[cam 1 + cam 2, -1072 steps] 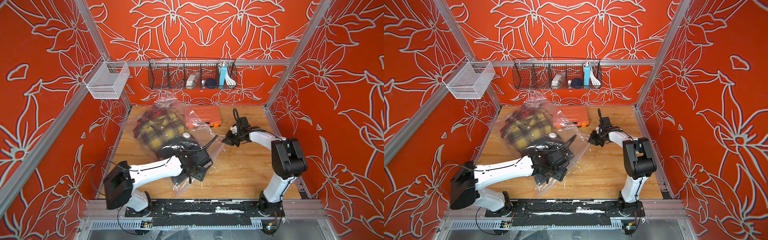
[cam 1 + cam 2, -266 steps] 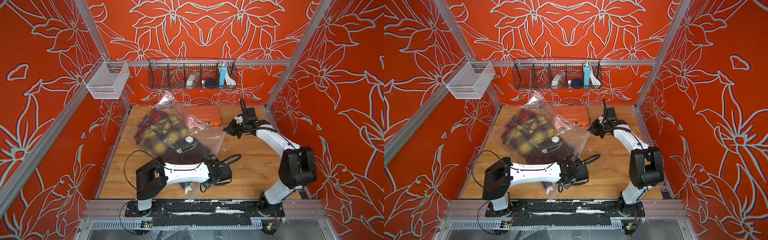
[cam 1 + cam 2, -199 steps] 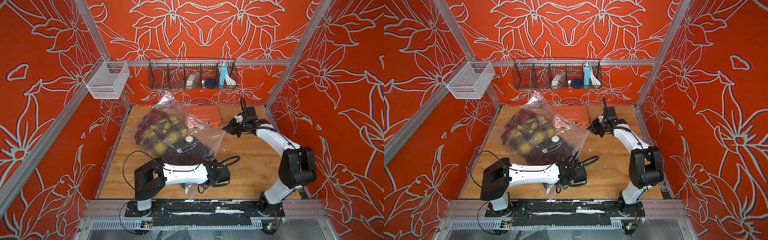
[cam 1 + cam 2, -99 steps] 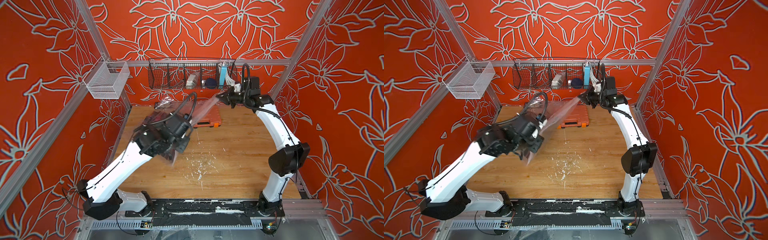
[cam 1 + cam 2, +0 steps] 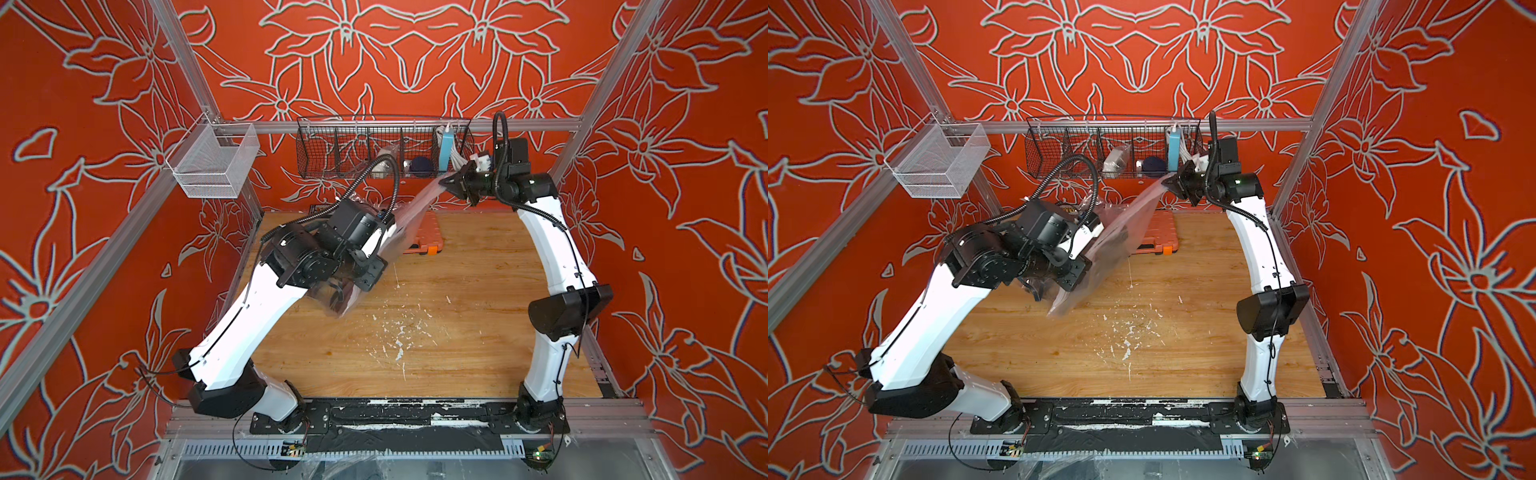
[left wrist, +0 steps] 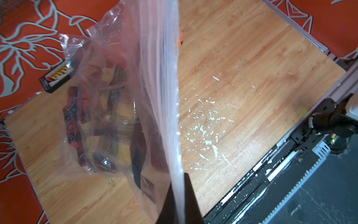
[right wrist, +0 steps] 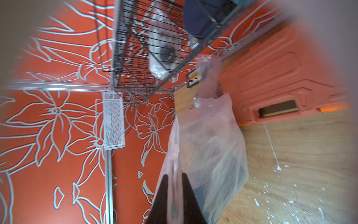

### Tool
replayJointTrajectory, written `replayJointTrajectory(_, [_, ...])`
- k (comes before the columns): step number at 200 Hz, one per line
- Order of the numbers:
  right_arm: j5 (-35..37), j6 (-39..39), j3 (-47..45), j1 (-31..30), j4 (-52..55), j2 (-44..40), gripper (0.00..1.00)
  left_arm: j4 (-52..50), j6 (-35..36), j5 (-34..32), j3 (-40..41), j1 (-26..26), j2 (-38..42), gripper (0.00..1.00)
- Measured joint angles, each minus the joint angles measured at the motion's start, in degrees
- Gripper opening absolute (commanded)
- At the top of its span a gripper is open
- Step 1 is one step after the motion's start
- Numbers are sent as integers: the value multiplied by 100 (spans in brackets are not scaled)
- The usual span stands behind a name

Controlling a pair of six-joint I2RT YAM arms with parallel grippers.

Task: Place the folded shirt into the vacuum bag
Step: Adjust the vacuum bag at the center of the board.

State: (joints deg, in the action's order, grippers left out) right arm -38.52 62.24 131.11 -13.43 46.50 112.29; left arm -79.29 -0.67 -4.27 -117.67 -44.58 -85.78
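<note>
Orange case point(image 5: 431, 235) on white-flecked wooden table point(image 5: 478, 316), black wire basket point(image 5: 332, 153) on rail behind

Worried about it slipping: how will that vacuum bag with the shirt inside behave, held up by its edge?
Likely floppy: the vacuum bag hangs in slack folds from the left gripper. Probably bottom-heavy, apt to swing, since the shirt sags low inside. The smooth film may slip from the thin pinch of the right gripper.

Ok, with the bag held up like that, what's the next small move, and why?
Probably lower the vacuum bag onto the table: the left gripper and right gripper are both shut on its top edge, and the shirt hangs deep inside.
</note>
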Motion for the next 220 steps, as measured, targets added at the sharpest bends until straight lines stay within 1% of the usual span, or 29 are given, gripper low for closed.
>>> replayJointTrajectory(17, [17, -144, -168, 48, 109, 0, 0, -17, -20, 166, 59, -81, -105, 0])
replayJointTrajectory(44, [20, -306, -304, 70, 151, -24, 0, -39, -74, 262, 15, 107, -101, 0])
replayJointTrajectory(62, [28, -424, -326, 70, 173, -22, 0, 203, -232, 496, 299, 98, 33, 0])
replayJointTrajectory(77, [-83, -446, -254, 81, 247, 13, 0, 144, -254, 420, 466, -61, 4, 0])
replayJointTrajectory(88, [-197, -424, -214, 103, 190, 35, 0, 20, -232, 341, 393, -33, -90, 0])
replayJointTrajectory(115, [-52, -538, -125, 157, 291, 35, 0, 7, -273, 201, 7, 566, -76, 0])
replayJointTrajectory(129, [7, -673, -76, 160, 461, 24, 0, 96, -378, 225, -105, 710, -13, 0])
replayJointTrajectory(139, [28, -769, -83, 157, 542, 22, 0, 186, -457, 291, -20, 610, 37, 0])
replayJointTrajectory(154, [111, -859, -153, 162, 623, 22, 0, 291, -551, 306, 289, 227, 68, 0])
replayJointTrajectory(170, [157, -874, -175, 186, 664, 31, 0, 188, -579, 289, 417, -63, -138, 0])
replayJointTrajectory(183, [107, -820, -127, 214, 616, 52, 0, 13, -579, 232, 164, 13, -374, 0])
replayJointTrajectory(196, [-2, -723, 52, 251, 428, 118, 0, -66, -590, 105, -345, 354, -509, 0])
replayJointTrajectory(208, [-133, -612, 199, 284, 118, 146, 0, -17, -605, -48, -719, 640, -466, 0])
replayJointTrajectory(220, [-361, -444, 210, 295, -295, 76, 0, 175, -651, -83, -885, 769, -293, 0])
